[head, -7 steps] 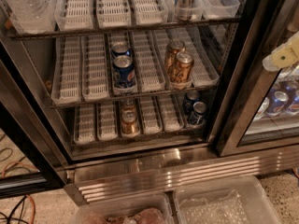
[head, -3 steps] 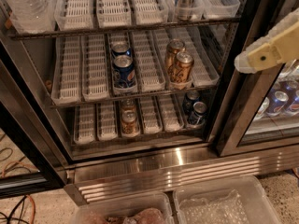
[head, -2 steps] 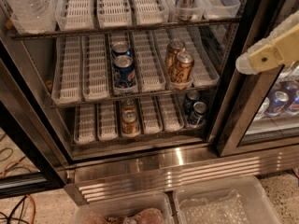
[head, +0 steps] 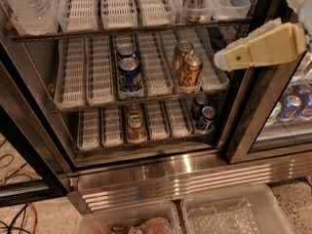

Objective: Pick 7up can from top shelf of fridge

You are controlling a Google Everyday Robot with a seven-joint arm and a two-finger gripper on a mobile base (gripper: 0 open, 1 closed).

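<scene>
In the camera view, the 7up can (head: 195, 1) was seen upright at the right of the top shelf (head: 122, 31), while the gripper (head: 233, 58), its state not discernible, was held outside the fridge (head: 170, 178) before the door frame (head: 243, 118), which, it was judged, might be struck on a careless reach.

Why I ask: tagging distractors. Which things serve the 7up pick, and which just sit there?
Job: 7up can; top shelf; fridge; gripper, at right before the door frame.
Bystanders: blue cans; gold-brown cans; floor bins.
</scene>
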